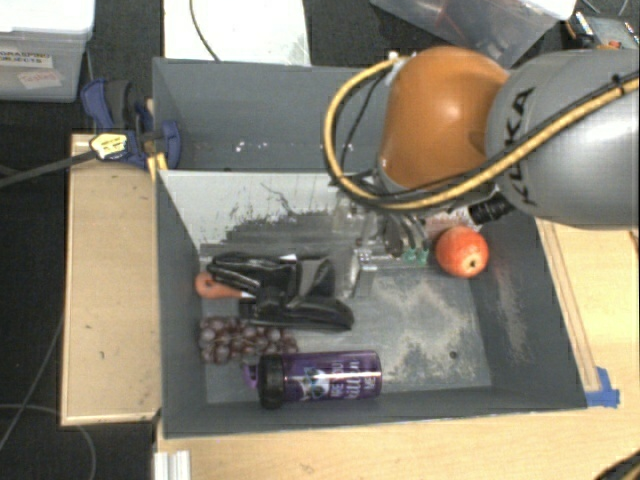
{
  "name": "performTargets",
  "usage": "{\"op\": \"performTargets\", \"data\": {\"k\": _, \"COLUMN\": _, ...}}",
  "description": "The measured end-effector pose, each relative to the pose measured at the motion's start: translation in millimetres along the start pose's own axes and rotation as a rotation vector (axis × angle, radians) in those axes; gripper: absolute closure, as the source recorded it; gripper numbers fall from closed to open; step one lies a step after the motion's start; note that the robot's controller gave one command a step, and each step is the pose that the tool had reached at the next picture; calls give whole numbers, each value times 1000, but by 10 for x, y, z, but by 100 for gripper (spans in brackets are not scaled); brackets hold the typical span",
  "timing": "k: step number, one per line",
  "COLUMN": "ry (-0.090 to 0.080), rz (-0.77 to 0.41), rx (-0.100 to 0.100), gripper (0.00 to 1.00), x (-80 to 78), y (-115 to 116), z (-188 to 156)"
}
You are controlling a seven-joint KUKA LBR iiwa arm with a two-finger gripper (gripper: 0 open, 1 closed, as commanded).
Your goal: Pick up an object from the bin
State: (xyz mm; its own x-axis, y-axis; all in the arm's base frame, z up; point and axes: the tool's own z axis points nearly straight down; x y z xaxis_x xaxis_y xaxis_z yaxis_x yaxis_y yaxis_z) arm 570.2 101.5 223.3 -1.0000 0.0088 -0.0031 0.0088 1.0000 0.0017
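Note:
My gripper (358,268) hangs low in the middle of the bin, under the arm's orange cover. Just left of it lies a black hand tool (290,290) with an orange end, its right end close to the gripper; I cannot tell whether they touch. A red-orange apple (462,252) rests on the bin floor to the gripper's right, apart from it. Nothing shows held in the gripper.
A bunch of dark purple grapes (240,340) lies at the front left, below the black tool. A purple bottle (320,378) with a black cap lies on its side along the front wall. The arm covers the bin's back right.

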Motion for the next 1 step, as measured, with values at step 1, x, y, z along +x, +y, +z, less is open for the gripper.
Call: {"op": "performTargets", "data": {"k": 1, "ry": 0, "rz": 0, "rx": 0, "gripper": 0, "x": 0, "y": 1, "z": 1}}
